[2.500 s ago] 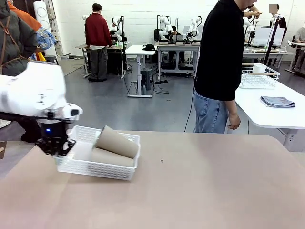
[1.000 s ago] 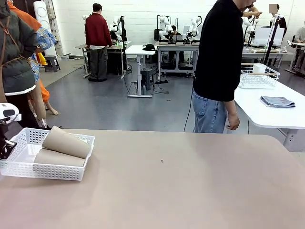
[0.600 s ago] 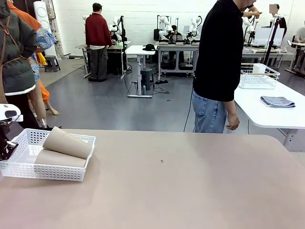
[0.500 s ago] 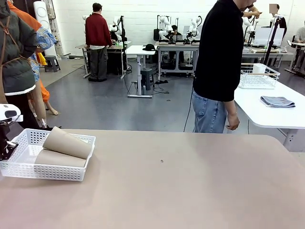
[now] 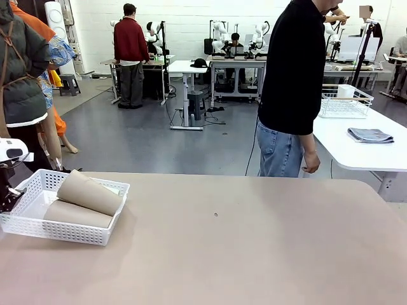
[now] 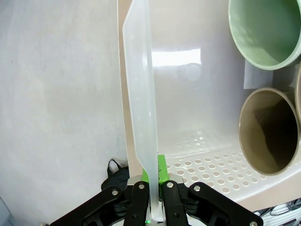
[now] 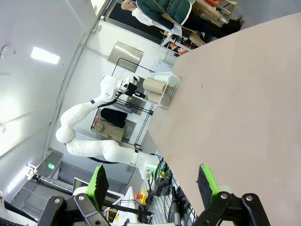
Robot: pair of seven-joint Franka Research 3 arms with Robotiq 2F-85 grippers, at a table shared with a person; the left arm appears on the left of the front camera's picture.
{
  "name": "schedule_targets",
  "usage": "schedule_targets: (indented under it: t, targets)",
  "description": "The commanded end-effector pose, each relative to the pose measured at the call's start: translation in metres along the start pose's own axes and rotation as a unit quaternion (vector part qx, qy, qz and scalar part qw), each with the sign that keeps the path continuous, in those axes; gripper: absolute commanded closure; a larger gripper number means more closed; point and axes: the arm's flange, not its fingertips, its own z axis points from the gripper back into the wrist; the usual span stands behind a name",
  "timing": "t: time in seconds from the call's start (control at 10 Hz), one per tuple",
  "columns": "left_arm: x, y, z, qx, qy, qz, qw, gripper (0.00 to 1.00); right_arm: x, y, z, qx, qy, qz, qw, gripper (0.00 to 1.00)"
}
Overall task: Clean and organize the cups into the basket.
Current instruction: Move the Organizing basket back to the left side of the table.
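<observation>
Basket (image 5: 60,232), white lattice plastic, far left of desk (image 5: 254,248), holding cups (image 5: 89,192): likely light, slightly flexible, best held by its rim, where left gripper (image 6: 151,190) pinches it; right gripper (image 7: 153,181) wide open.

Since 2.5 s ago the left gripper (image 6: 151,207), clamped on the basket's (image 5: 38,229) end wall, has dragged it with its cups (image 5: 89,192) leftward to the table's (image 5: 254,254) left edge
</observation>
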Motion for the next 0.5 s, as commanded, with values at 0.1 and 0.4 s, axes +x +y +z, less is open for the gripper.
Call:
schedule_targets:
  t: [0.1, 0.4]
  targets:
    - [0.0113, 0.0102, -0.0115, -0.008, 0.009, -0.004, 1.000, 0.95, 0.0023, 0.0002, -0.0016, -0.005, 0.000, 0.002, 1.000, 0.00]
    - [0.0132, 0.0110, -0.0175, -0.014, 0.027, 0.026, 0.999, 0.95, 0.0023, 0.0002, -0.0016, -0.005, 0.000, 0.002, 1.000, 0.00]
